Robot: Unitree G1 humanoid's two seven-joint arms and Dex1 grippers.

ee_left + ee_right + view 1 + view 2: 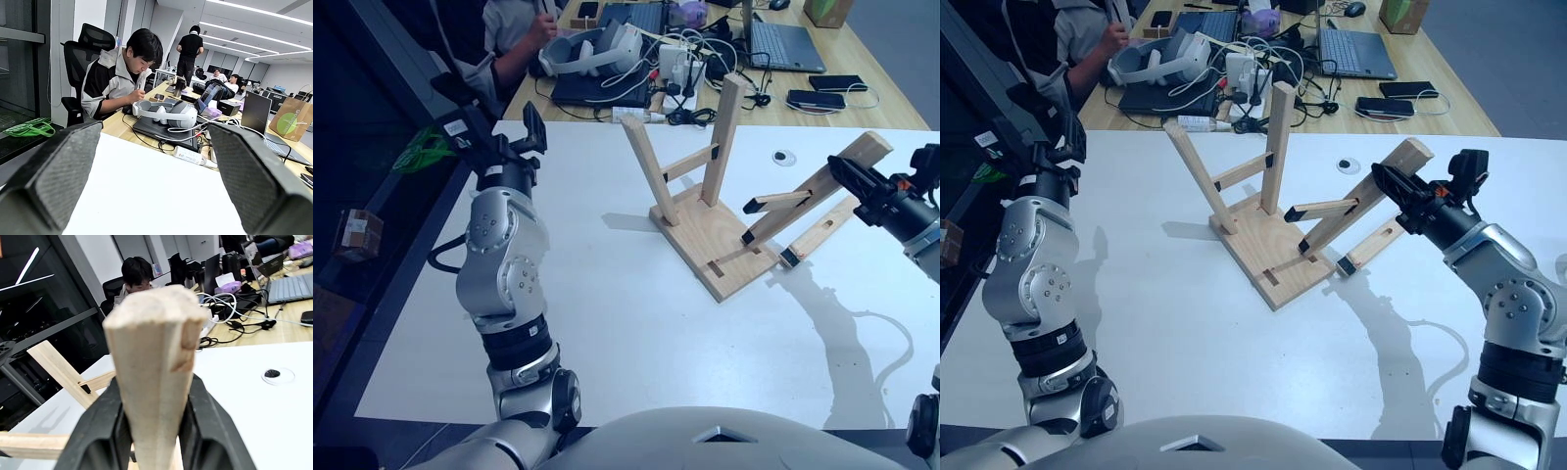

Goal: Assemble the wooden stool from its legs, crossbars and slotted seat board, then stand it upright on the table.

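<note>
Nearest, the white table (636,362) carries the slotted seat board (700,245), lying flat with its underside up so that legs can drop into its slots. At its right edge the right gripper (850,178) has its fingers clamped on the upper end of 1 leg (800,200), tilted so that its foot points down at the board's near right corner; I judge the slant is meant to line the foot up with a slot there. 1 short crossbar (775,203) juts from that leg's side toward the board. Just beside it, 1 loose leg (818,232) lies on the table with its black-tipped end close to the board. Farther back, 2 legs (651,171) stand seated in the board, tied together by 1 crossbar (690,164). That makes 4 legs, 2 crossbars and 1 board, with the stool about half built. Off at the table's far left edge, the left gripper (154,171) hangs raised, fingers (63,171) spread and holding nothing, well apart from the stool. Beyond, a wooden desk holds a headset (597,49) and a laptop (783,44).
</note>
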